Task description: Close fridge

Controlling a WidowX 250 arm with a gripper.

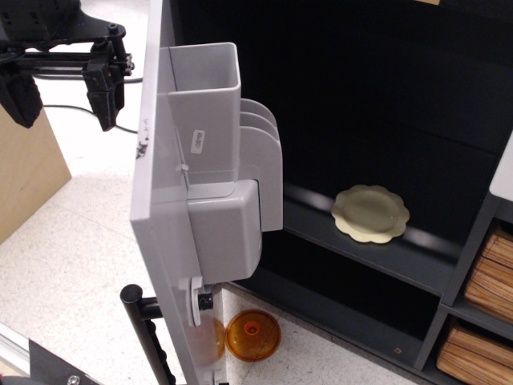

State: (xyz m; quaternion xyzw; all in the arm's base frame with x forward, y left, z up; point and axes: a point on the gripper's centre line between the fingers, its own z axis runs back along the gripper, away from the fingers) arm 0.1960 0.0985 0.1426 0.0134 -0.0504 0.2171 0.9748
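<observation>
The fridge's light-grey door (152, 160) stands wide open, seen edge-on in the middle of the view, with grey inner bins (212, 152) facing right. Its black bar handle (148, 333) shows at the lower left. The dark fridge interior (377, 96) is at the right, with a pale yellow scalloped plate (370, 212) on a shelf. My gripper (64, 84) is at the upper left, just outside the door's outer face. Its two black fingers (104, 88) hang apart with nothing between them.
An orange translucent lid (254, 334) lies on the floor under the door. A dark-grey shelf unit with wood-grain boxes (489, 281) stands at the right. A brown board (24, 168) is at the far left. Black cables lie on the speckled floor.
</observation>
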